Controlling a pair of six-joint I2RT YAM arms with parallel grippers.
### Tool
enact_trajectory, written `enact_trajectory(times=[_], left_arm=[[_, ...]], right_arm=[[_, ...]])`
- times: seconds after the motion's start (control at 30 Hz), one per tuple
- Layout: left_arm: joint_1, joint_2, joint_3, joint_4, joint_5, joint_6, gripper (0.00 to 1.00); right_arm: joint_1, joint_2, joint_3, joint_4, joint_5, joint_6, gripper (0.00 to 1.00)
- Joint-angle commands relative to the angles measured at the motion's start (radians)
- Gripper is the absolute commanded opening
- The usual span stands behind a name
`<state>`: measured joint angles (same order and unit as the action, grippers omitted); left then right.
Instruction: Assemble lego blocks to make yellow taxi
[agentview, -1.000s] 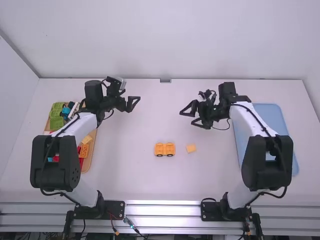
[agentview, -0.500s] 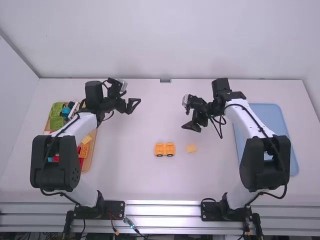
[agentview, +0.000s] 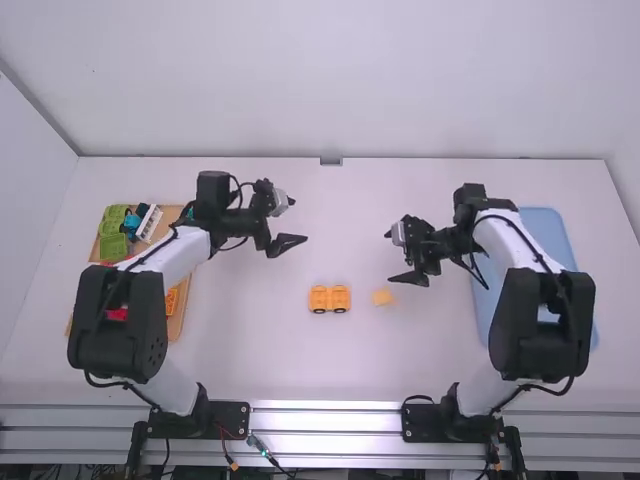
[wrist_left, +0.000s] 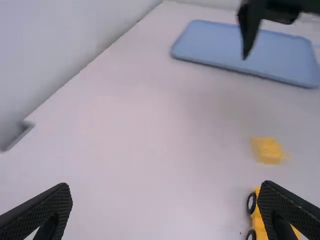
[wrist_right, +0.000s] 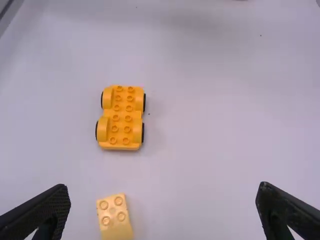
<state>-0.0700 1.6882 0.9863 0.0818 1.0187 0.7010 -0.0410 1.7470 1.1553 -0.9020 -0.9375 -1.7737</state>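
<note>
Wheeled lego base (agentview: 329, 298) lies on table (agentview: 260, 350), near middle. Lego brick (agentview: 382, 297) lies just right of base, apart from it. Left tray (agentview: 177, 322) holds lego blocks (agentview: 113, 246). Right tray (agentview: 543, 232) lies well right of brick. Wall (agentview: 330, 90) stands behind table.

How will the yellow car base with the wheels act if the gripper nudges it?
The yellow car base would probably roll along its length, given its black wheels. It looks low and broad, so tipping seems unlikely. Its plastic-looking body should stay stiff.
</note>
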Motion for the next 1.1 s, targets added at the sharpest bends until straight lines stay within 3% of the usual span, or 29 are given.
enact_trajectory(times=[0.0, 0.23, 0.37, 0.5, 0.67, 1.07], left_arm=[[-0.040, 0.016, -0.043, 0.014, 0.040, 0.110, 0.99], [-0.078, 0.016, -0.140, 0.123, 0.086, 0.126, 0.99], [-0.082, 0.016, -0.199, 0.208, 0.092, 0.126, 0.99], [-0.079, 0.016, -0.246, 0.348, 0.092, 0.012, 0.99], [-0.082, 0.016, -0.254, 0.372, 0.091, -0.005, 0.99], [-0.079, 0.016, -0.254, 0.376, 0.089, -0.006, 0.99]], right_arm=[[0.000, 0.006, -0.077, 0.035, -0.072, -0.059, 0.99], [0.052, 0.006, -0.283, 0.376, -0.043, 0.145, 0.99], [0.075, 0.006, -0.337, 0.435, 0.010, 0.155, 1.00], [0.060, 0.016, -0.354, 0.426, 0.046, 0.153, 0.98], [0.018, 0.096, -0.335, 0.406, 0.016, 0.098, 0.99], [-0.018, 0.344, -0.129, 0.169, -0.010, -0.169, 0.95]])
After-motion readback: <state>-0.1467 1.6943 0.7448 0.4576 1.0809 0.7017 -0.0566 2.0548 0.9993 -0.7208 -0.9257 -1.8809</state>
